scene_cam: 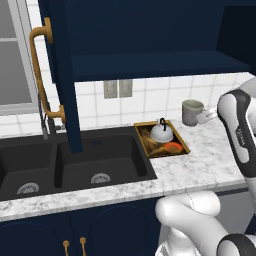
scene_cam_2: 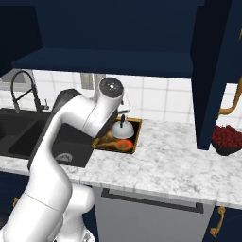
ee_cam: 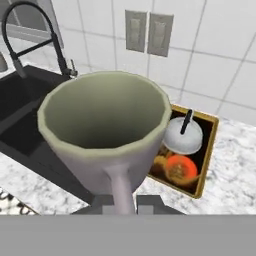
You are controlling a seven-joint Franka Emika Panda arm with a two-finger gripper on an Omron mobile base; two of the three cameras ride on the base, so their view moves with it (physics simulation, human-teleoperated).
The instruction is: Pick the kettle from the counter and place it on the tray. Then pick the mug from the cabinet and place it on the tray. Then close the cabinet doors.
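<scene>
Gripper (ee_cam: 122, 202) clamped on the mug (ee_cam: 107, 127) by its handle, kettle (ee_cam: 183, 136) already in the tray (ee_cam: 210, 150) at right-centre — lower it level onto the free tray floor beside the kettle.

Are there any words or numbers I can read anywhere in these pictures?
No words or numbers can be read anywhere.
Robot arm: a small dark mark on its side, too blurred to read.
Mug, kettle: plain, no writing; tray: patterned, no writing.

Mug (ee_cam: 105, 130) matt grey-beige ceramic; kettle (scene_cam: 161, 132) glossy metal; tray (scene_cam: 180, 134) rim gold-coloured; counter (scene_cam_2: 170, 158) marbled stone.
</scene>
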